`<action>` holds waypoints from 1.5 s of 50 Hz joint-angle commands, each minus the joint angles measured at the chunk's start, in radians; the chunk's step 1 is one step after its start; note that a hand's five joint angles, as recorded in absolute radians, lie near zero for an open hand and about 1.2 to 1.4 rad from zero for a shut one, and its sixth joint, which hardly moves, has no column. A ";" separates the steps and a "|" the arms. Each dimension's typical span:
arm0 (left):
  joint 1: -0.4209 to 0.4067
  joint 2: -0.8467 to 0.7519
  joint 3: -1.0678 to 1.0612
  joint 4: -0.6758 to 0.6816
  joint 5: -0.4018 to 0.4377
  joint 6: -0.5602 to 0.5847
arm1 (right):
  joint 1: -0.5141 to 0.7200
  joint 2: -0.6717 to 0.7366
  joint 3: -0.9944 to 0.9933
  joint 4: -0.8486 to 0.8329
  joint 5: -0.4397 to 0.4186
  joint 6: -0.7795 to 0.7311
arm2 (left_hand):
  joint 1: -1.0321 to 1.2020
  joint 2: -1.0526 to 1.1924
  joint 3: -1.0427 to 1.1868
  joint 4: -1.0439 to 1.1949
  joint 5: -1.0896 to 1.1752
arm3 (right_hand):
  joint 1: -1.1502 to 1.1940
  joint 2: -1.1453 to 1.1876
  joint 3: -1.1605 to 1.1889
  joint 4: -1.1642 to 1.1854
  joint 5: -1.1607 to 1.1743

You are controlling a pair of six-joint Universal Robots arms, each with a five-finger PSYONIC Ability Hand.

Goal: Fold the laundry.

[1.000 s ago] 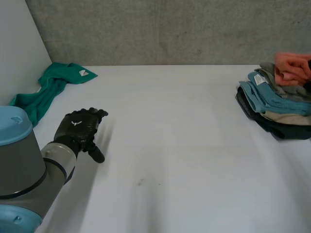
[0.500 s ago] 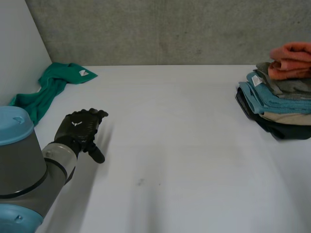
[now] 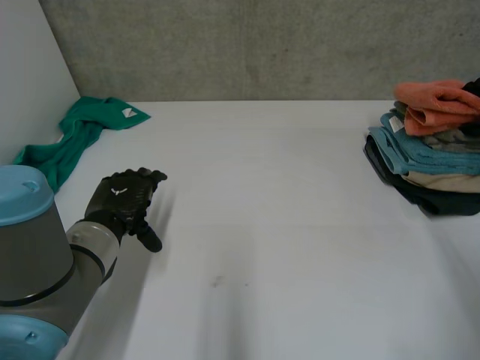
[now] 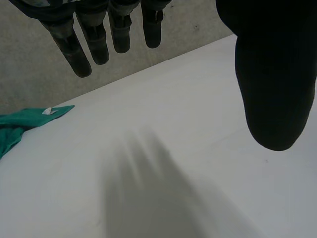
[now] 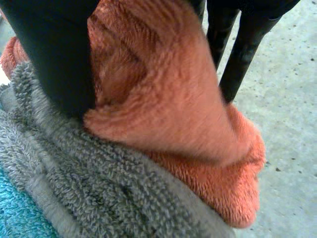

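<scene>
Two black hands sit at opposite sides of the scene. The left hand (image 3: 124,196), on its grey arm with a light-blue cap (image 3: 22,196), hangs just above the near left part of the white table (image 3: 262,217). Its fingers (image 4: 96,42) are straight and spread, its thumb (image 4: 271,79) stands well apart from them, and it holds nothing. The right hand (image 5: 52,49) is at the far right, pinching a fold of the orange terry towel (image 5: 163,99) between its thumb on one side and its fingers (image 5: 237,44) on the other.

That orange terry towel (image 3: 435,101) lies on top of a stack of folded laundry at the table's right edge. Directly under it is a grey looped-pile towel (image 5: 74,188), then a blue towel (image 3: 412,154), a beige cloth (image 3: 442,182) and a dark cloth (image 3: 420,196) at the bottom. The stack's layers are a little askew, with the lower ones jutting out toward the left.

Well apart from both hands, a crumpled green cloth (image 3: 75,139) with a small white label (image 3: 129,112) lies in the far left corner of the table. Between it and the stack the tabletop is smooth and matt, with a few faint marks near the middle.

Behind the table rises a rough grey concrete wall (image 3: 262,45), and a plain white panel (image 3: 26,75) closes off the left side
</scene>
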 commanded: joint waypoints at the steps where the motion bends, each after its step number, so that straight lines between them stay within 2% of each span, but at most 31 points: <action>1: 0.000 0.000 0.000 0.000 0.000 0.000 | -0.012 -0.107 0.043 0.117 0.024 -0.009 | -0.013 -0.024 -0.032 -0.025 -0.042 | -0.268 -0.341 -0.349 -0.387 -0.358; 7: 0.002 0.000 -0.001 -0.002 0.000 0.000 | -0.046 -0.190 0.057 0.254 0.035 -0.014 | -0.013 -0.024 -0.032 -0.025 -0.042 | -0.268 -0.341 -0.349 -0.387 -0.358; 15: 0.003 0.002 -0.001 -0.002 0.002 0.000 | -0.129 -0.261 0.035 0.429 0.171 -0.196 | -0.013 -0.024 -0.032 -0.025 -0.042 | -0.268 -0.341 -0.349 -0.387 -0.358; 19: 0.003 0.002 -0.001 -0.002 0.002 0.001 | -0.151 -0.256 -0.038 0.538 0.314 -0.376 | -0.013 -0.024 -0.032 -0.025 -0.042 | -0.268 -0.341 -0.349 -0.387 -0.358; 20: 0.003 0.002 -0.001 -0.002 0.003 0.000 | -0.152 -0.249 -0.081 0.580 0.404 -0.447 | -0.013 -0.024 -0.032 -0.025 -0.042 | -0.268 -0.341 -0.349 -0.387 -0.358; 23: 0.002 0.002 0.000 -0.002 0.003 0.000 | -0.146 -0.229 -0.164 0.625 0.527 -0.535 | -0.013 -0.024 -0.032 -0.025 -0.042 | -0.268 -0.341 -0.349 -0.387 -0.358; 24: 0.002 0.002 0.000 -0.002 0.003 0.001 | -0.140 -0.216 -0.227 0.639 0.596 -0.577 | -0.013 -0.024 -0.032 -0.025 -0.042 | -0.268 -0.341 -0.349 -0.387 -0.358; 26: 0.000 0.002 0.000 -0.002 0.003 0.001 | -0.125 -0.201 -0.276 0.644 0.635 -0.594 | -0.013 -0.024 -0.032 -0.025 -0.042 | -0.268 -0.341 -0.349 -0.387 -0.358; 31: 0.000 0.003 -0.001 -0.002 0.003 0.001 | -0.051 -0.198 -0.362 0.651 0.606 -0.546 | -0.013 -0.024 -0.032 -0.025 -0.042 | -0.268 -0.341 -0.349 -0.387 -0.358; 39: 0.003 0.003 -0.001 -0.002 0.003 0.001 | 0.133 -0.184 -0.378 0.655 0.512 -0.369 | -0.013 -0.024 -0.032 -0.025 -0.042 | -0.268 -0.341 -0.349 -0.387 -0.358; 47: 0.005 0.003 -0.004 -0.003 0.005 0.001 | 0.204 -0.091 -0.381 0.716 0.492 -0.231 | -0.013 -0.024 -0.032 -0.025 -0.042 | -0.268 -0.341 -0.349 -0.387 -0.358; 57: 0.005 0.003 -0.004 -0.003 0.005 0.001 | 0.207 0.008 -0.381 0.788 0.495 -0.080 | -0.013 -0.024 -0.032 -0.025 -0.042 | -0.268 -0.341 -0.349 -0.387 -0.358; 65: 0.003 0.002 -0.004 -0.003 0.005 0.001 | 0.205 0.081 -0.408 0.797 0.498 -0.077 | -0.013 -0.024 -0.032 -0.025 -0.042 | -0.268 -0.341 -0.349 -0.387 -0.358; 75: 0.005 0.002 -0.009 -0.003 0.005 0.001 | 0.172 0.221 -0.554 0.813 0.489 -0.078 | -0.013 -0.024 -0.032 -0.025 -0.042 | -0.268 -0.341 -0.349 -0.387 -0.358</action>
